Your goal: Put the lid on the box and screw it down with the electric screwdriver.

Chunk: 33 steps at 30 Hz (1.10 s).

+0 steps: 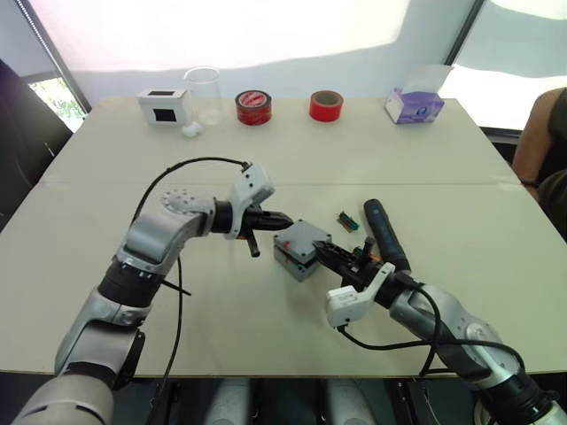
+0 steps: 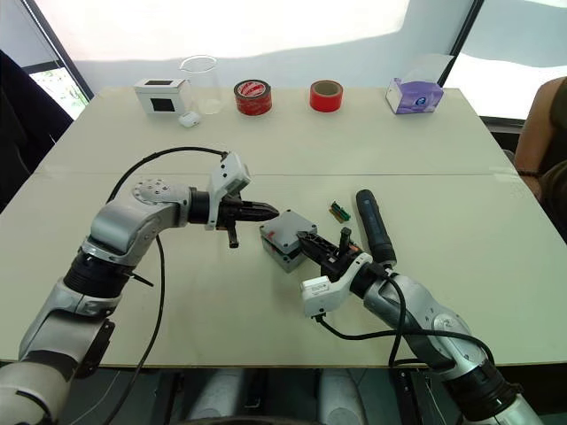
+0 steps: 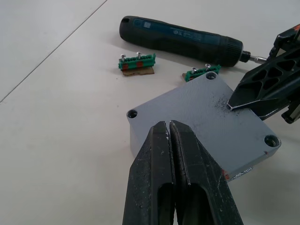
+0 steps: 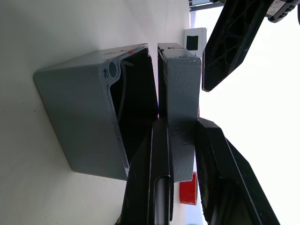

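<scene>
Your right hand [image 4: 180, 154] is clamped on the lid [image 4: 180, 89], one finger under it and one on top, holding it just above the open box [image 4: 89, 122] with a gap still showing between the two. Your left hand [image 3: 172, 140] has its fingers pressed together, gripping nothing, with the tips hovering over the far-left edge of the lid's top face; I cannot tell whether they touch it.

The box [image 1: 297, 264] sits on the tabletop [image 1: 372, 168] near the middle, between your two hands. A small red mark shows on its rim by a corner screw hole.

The electric screwdriver [image 1: 385, 233] lies flat on the tabletop just to the right of the box, untouched, beside your right wrist. Two small green terminal blocks [image 3: 136, 63] lie between the box and the screwdriver, one of them just beside the lid's corner.

Along the far edge of the tabletop stand a white box with a black window [image 1: 163, 105], a clear beaker [image 1: 203, 94], two red tape rolls [image 1: 253, 107] and a purple tissue box [image 1: 414, 106]. A person's arm [image 1: 542, 142] shows at the right edge.
</scene>
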Motion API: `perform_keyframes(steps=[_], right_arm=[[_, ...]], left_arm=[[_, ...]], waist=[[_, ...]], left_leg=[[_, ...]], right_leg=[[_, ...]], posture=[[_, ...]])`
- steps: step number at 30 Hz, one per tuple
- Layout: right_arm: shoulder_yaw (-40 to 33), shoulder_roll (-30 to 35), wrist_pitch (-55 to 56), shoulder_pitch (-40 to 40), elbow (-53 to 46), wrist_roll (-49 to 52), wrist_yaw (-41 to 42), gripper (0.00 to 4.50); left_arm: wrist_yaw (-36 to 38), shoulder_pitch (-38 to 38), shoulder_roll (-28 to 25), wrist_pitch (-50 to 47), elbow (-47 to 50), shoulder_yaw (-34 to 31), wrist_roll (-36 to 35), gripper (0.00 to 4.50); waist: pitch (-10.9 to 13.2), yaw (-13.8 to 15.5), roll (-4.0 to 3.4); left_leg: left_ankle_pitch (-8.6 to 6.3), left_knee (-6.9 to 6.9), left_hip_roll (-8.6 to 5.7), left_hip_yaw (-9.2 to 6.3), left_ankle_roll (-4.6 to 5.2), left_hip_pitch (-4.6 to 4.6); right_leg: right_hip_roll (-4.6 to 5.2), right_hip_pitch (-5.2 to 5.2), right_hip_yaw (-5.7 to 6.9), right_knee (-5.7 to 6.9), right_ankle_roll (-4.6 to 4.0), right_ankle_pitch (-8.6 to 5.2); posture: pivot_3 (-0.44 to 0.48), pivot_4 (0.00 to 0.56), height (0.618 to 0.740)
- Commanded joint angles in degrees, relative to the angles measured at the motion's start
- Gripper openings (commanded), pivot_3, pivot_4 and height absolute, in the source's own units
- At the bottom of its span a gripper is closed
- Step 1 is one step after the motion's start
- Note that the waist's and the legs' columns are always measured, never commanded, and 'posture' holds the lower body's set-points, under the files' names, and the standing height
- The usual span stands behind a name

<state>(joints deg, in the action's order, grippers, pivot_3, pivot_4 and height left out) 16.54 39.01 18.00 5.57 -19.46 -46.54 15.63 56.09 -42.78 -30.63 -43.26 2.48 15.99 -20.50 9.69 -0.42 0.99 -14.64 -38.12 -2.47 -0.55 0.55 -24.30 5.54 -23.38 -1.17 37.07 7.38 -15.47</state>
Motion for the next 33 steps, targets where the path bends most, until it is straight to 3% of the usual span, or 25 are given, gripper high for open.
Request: perform_keyframes(steps=[1, 7, 11, 16, 26, 29, 33], right_arm=[[0.7, -0.1, 1.1, -1.4, 1.2, 0.4, 1.2, 0.13], [0.7, -0.1, 1.8, -2.4, 2.5, -0.6, 0.2, 0.13], [0.1, -0.3, 1.6, -3.2, 2.2, -0.4, 0.0, 1.66], [-1.5, -0.3, 1.8, -5.1, -0.5, 0.0, -0.2, 3.35], [-6.1, -0.7, 0.7, -11.7, -6.4, 5.7, 2.5, 3.35], [-7.9, -4.5, -4.4, -12.4, -8.2, 17.9, 6.4, 2.70], [-9.6, -8.4, -13.7, -12.7, -11.8, 32.4, 12.8, 1.12]], left_arm=[[1.3, 0.3, -0.4, 3.5, 2.1, 2.6, 2.6, 0.06], [3.4, 2.9, -1.6, 7.0, 2.5, 9.2, 7.8, 0.06], [3.6, 5.6, -1.7, 8.9, 0.7, 11.3, 10.5, 0.00], [3.6, 7.3, -1.3, 11.8, -2.2, 11.6, 12.4, 0.00], [3.7, 7.9, 0.4, 14.5, -5.7, 10.9, 13.8, 0.00], [3.9, 7.0, 1.9, 12.8, -5.5, 6.6, 10.0, 0.00], [3.7, 4.4, 3.8, 6.3, -4.6, -2.7, 1.5, 0.00]], waist=[[0.0, 0.0, 0.00], [-0.1, 0.0, -0.01], [-0.1, 0.0, 0.01], [-0.7, 0.0, 0.08], [-0.9, 1.0, 0.06], [-0.9, 1.1, 0.07], [-0.8, 1.0, 0.06]], left_leg=[[0.00, 0.00, 0.00, 0.00, 0.00, 0.02], [-0.03, 0.01, 0.00, 0.00, 0.06, 0.25], [-0.23, 0.13, -0.01, -0.01, 0.35, 0.98], [-0.23, 0.13, 0.02, -0.02, 0.35, 1.10], [-0.24, 0.12, 0.02, -0.03, 0.36, 1.13], [-0.24, 0.12, 0.03, -0.03, 0.36, 1.13], [-0.24, 0.11, 0.05, -0.09, 0.36, 1.08]], right_leg=[[0.00, 0.02, 0.00, 0.00, 0.00, 0.00], [0.00, 0.25, 0.00, -0.02, -0.05, -0.03], [0.01, 1.06, 0.04, -0.21, -0.14, -0.15], [0.01, 1.15, 0.04, -0.16, -0.14, -0.16], [0.02, 1.16, 0.04, -0.14, -0.16, -0.18], [0.02, 1.18, 0.05, -0.14, -0.17, -0.18], [0.02, 1.13, 0.06, -0.12, -0.17, -0.18]], posture=[[0.000, 0.150, 0.740], [0.000, 0.150, 0.740], [0.000, 0.150, 0.740], [0.000, 0.150, 0.740], [0.000, 0.150, 0.740], [0.000, 0.150, 0.740], [0.000, 0.150, 0.740]])
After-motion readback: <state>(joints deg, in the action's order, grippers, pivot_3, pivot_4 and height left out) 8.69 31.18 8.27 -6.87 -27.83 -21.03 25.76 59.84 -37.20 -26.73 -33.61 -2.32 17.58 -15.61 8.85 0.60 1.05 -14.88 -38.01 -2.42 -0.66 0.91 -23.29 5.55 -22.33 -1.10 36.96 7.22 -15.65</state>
